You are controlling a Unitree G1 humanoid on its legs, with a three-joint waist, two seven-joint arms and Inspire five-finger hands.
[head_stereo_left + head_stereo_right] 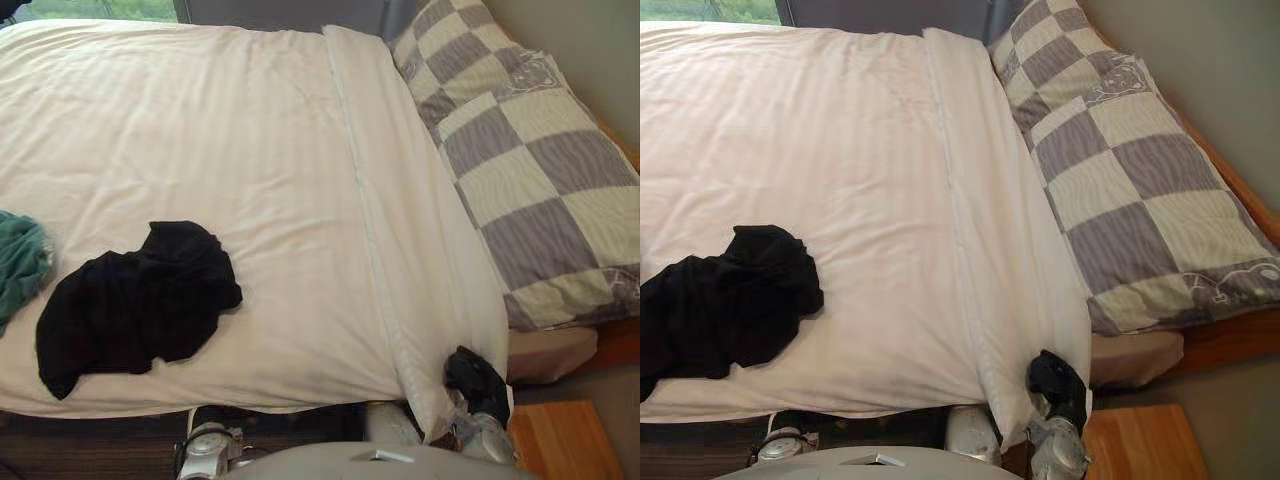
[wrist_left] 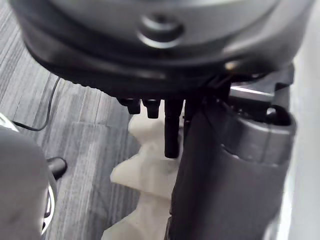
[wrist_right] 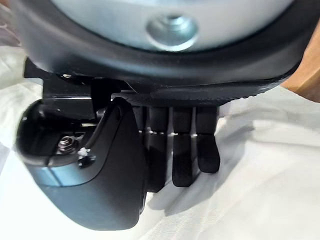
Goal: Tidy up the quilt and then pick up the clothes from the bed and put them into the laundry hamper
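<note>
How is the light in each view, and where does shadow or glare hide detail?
Left eye view: even daylight on the quilt, soft shading along its folds; the black garment shows almost no detail. Right wrist view: the right hand casts a shadow on the quilt, which glares white. Left wrist view: the left hand is in shade, the white cloth past it lit.

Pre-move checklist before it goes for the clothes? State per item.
1. Quilt spread flat: ok, with a folded band beside the checkered pillows.
2. Right hand free of the quilt's near corner: cannot tell.
3. Left hand free, low by the bed edge near white cloth: cannot tell.
4. Black garment lying on top of the quilt, unobstructed: ok.
5. Green garment fully in view: not ok, cut off at the left eye view's edge.
</note>
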